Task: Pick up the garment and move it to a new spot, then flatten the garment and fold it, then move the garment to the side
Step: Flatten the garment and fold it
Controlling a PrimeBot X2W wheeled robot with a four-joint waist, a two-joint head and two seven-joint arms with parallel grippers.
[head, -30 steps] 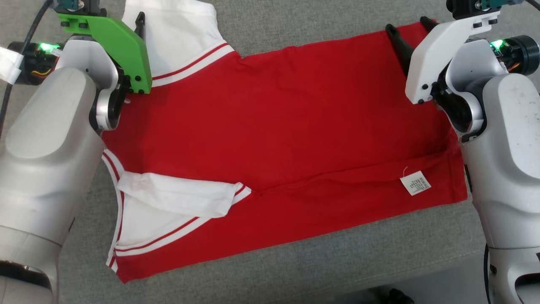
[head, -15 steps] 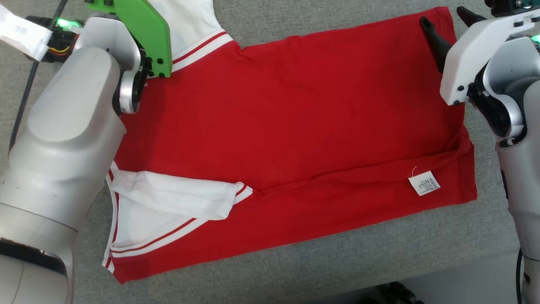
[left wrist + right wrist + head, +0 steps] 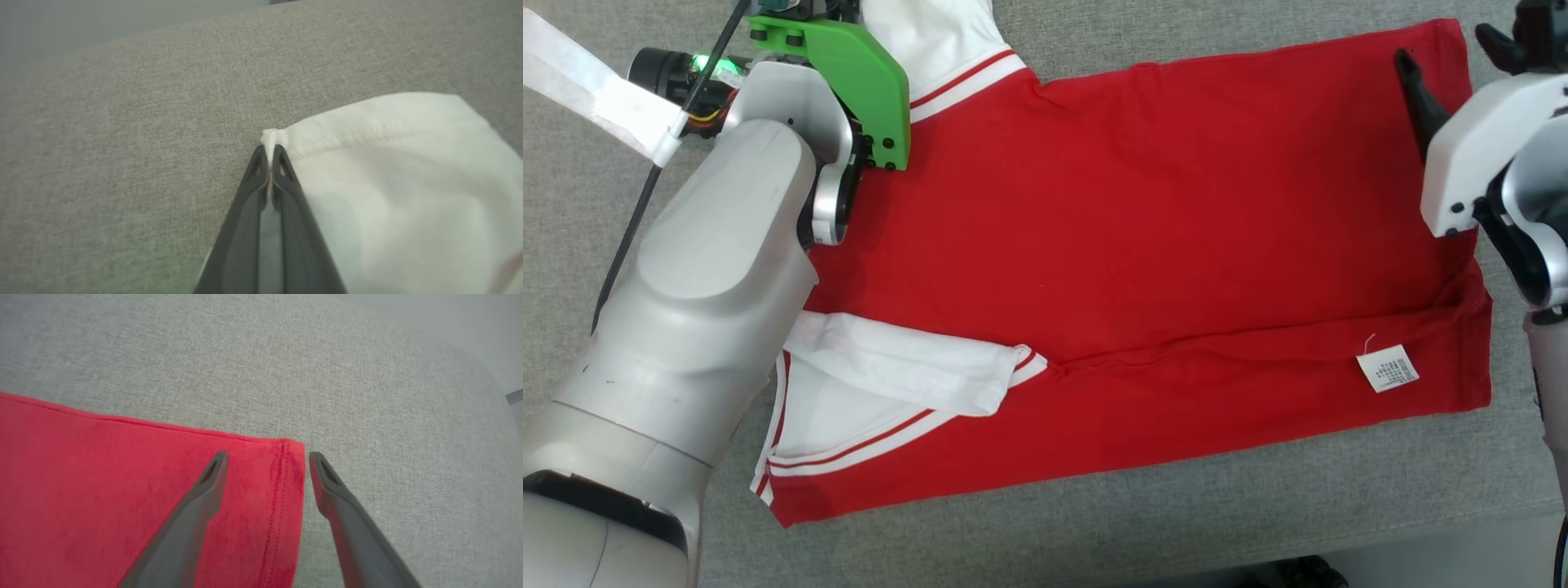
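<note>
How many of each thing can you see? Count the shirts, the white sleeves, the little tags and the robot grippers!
Red shirt: 1
White sleeves: 2 (far sleeve, near sleeve)
Care label: 1
Grippers: 2 (left gripper, right gripper)
Total: 6

A bench [image 3: 1094,523] covered in grey woven cloth carried everything. Past its front edge, toward the right corner, lay a strip of pale floor [image 3: 1462,551]. A dark object [image 3: 1298,572], too cut off to identify, sat there at the lower edge of the head view. The bench's far right corner was rounded.
</note>
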